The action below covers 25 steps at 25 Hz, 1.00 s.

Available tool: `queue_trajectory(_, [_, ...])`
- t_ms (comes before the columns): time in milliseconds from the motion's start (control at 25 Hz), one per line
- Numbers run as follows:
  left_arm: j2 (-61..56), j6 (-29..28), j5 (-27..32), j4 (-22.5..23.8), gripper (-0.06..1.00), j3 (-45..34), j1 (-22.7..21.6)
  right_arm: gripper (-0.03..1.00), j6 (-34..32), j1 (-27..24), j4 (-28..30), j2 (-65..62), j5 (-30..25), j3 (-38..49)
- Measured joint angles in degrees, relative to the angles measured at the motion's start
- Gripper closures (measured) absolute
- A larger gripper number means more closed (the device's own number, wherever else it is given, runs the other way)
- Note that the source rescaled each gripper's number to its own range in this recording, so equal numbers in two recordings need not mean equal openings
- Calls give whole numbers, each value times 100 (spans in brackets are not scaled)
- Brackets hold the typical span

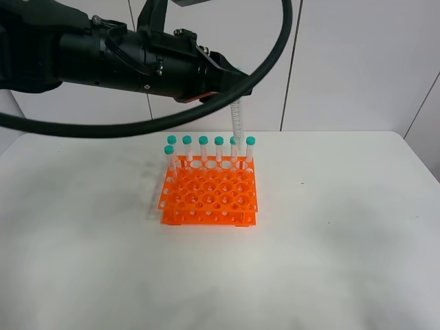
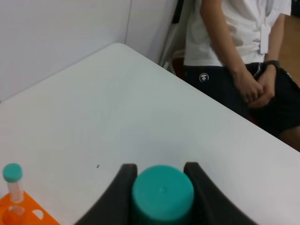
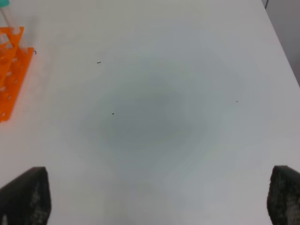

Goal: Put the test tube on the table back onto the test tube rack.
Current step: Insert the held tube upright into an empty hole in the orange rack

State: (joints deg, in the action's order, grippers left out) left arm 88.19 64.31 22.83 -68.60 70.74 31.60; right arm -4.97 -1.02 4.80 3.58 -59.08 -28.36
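Observation:
My left gripper (image 1: 232, 88) is shut on a test tube (image 1: 238, 122) and holds it upright, tip down, above the back right of the orange test tube rack (image 1: 210, 199). In the left wrist view its teal cap (image 2: 162, 193) sits between the two black fingers (image 2: 118, 192). Several teal-capped tubes (image 1: 203, 148) stand in the rack's back row, and one more stands at its left edge (image 1: 169, 157). The rack rests on the white table (image 1: 344, 227). My right gripper (image 3: 154, 201) is open and empty above bare table, with the rack's edge (image 3: 9, 79) off to one side.
The left arm and a black cable loop (image 1: 275, 48) hang over the back of the table. A person (image 2: 234, 47) sits beyond the table's far edge in the left wrist view. One rack tube (image 2: 12, 180) shows there too.

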Motion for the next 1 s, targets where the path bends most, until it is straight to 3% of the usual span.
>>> queue_trajectory(120, [0,0,-213,115,94,0,0,-3,-1,0,0,0,0,0])
queue_trajectory(320, [29,-218,-365,760,94,0,0,-3,-1,0,0,0,0,0])
queue_trajectory(560, [341,-950,-737,1774,94,0,-193,-3,-1,0,0,0,4,0])
queue_trajectory(800, [709,-1728,-1359,2463,94,0,-272,-3,-1,0,-7,0,4,0])
queue_trajectory(1000, [933,-2744,-1743,3171,94,0,-303,-3,-1,0,-12,0,4,0])
